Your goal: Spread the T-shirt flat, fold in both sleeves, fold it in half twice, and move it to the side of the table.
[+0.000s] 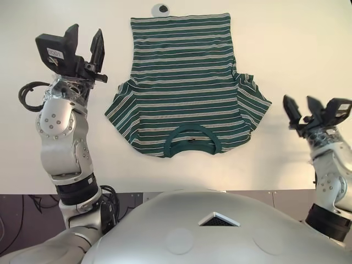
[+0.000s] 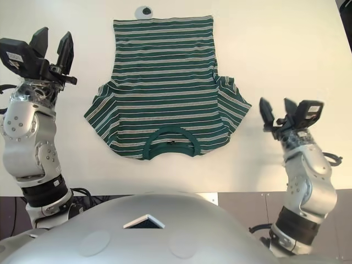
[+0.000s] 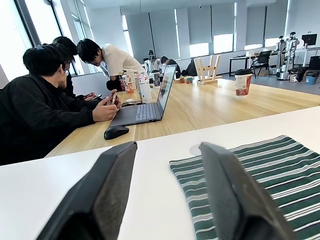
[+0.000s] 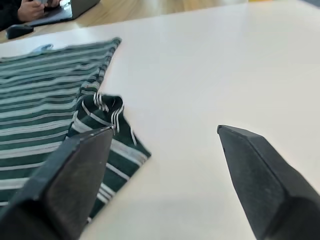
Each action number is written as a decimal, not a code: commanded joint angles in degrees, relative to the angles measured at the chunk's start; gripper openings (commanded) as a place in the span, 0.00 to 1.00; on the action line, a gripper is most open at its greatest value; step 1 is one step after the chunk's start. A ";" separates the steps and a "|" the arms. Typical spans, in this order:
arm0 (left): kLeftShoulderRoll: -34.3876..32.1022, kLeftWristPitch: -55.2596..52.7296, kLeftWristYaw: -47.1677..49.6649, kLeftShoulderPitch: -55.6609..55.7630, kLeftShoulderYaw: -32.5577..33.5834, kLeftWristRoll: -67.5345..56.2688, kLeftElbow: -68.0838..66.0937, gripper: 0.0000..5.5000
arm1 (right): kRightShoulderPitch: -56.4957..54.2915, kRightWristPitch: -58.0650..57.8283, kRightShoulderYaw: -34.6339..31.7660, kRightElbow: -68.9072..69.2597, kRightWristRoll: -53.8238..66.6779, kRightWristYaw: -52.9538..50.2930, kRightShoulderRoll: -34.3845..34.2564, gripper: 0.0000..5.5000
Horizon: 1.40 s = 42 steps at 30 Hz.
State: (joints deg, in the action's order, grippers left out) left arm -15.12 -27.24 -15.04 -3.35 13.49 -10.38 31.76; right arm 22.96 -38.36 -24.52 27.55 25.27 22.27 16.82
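A dark green T-shirt point(image 1: 184, 82) with thin white stripes lies spread on the white table point(image 1: 297, 49), collar toward me and hem at the far side. Both short sleeves stick out sideways; the right sleeve point(image 4: 107, 125) is a little crumpled. My left gripper point(image 1: 85, 41) hangs open above the bare table left of the shirt, level with its lower body. Off the right sleeve, my right gripper point(image 1: 305, 110) stands open with nothing between its fingers. The striped cloth point(image 3: 260, 175) shows past the left fingers point(image 3: 235, 195).
A small round grey-and-white object point(image 1: 160, 8) sits on the table just beyond the hem. The table's near edge point(image 1: 137, 192) runs in front of me. Behind it stands a wooden table point(image 3: 210, 105) with a laptop, a mouse and seated people.
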 commanded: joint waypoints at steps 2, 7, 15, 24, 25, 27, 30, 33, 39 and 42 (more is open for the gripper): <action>-0.35 -2.93 0.86 -0.20 -0.64 -0.88 1.25 0.42 | -2.20 -4.56 2.33 -3.33 0.62 -1.52 0.60 0.69; -1.03 -3.17 0.75 0.84 -1.08 -1.08 -0.36 0.42 | -5.68 -10.26 1.03 -5.92 5.63 -4.20 -2.28 0.69; -1.80 -2.99 1.11 -0.41 0.20 -1.18 -0.82 0.42 | -5.38 -11.15 8.68 -6.94 3.13 -5.00 0.48 0.47; -2.39 -2.12 0.67 -0.92 0.92 -1.74 -3.42 0.42 | -5.45 -9.67 8.56 -7.93 3.06 -8.35 -1.79 0.18; -1.83 -2.34 1.17 -2.07 1.89 -2.13 -3.63 0.42 | -5.60 -9.03 8.98 -7.95 3.17 -8.02 -1.84 0.15; -0.78 -3.78 1.53 -4.65 3.88 -4.06 -2.97 0.42 | -5.41 -7.94 9.80 -7.39 3.55 -7.54 -2.24 0.09; 1.68 -6.32 0.94 -6.77 8.91 -12.30 -0.74 0.42 | -4.18 -5.43 10.34 -6.69 3.51 -7.82 -3.25 0.01; 4.86 -8.10 1.58 -12.50 11.75 -18.63 3.31 0.42 | -3.80 0.15 11.45 -4.94 1.57 -7.65 -3.68 0.01; 2.74 -7.96 1.13 -15.23 9.55 -18.03 2.48 0.42 | -2.98 11.87 19.55 4.15 -8.51 -7.59 -1.28 0.01; 1.02 -8.34 1.10 -15.59 8.74 -16.86 1.41 0.42 | -3.44 9.86 23.25 5.93 -9.49 -7.26 -1.32 0.01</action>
State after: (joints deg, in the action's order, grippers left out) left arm -12.67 -34.84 -14.02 -18.85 22.93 -28.29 33.97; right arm 19.86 -26.93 -3.27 32.17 16.24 14.85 14.57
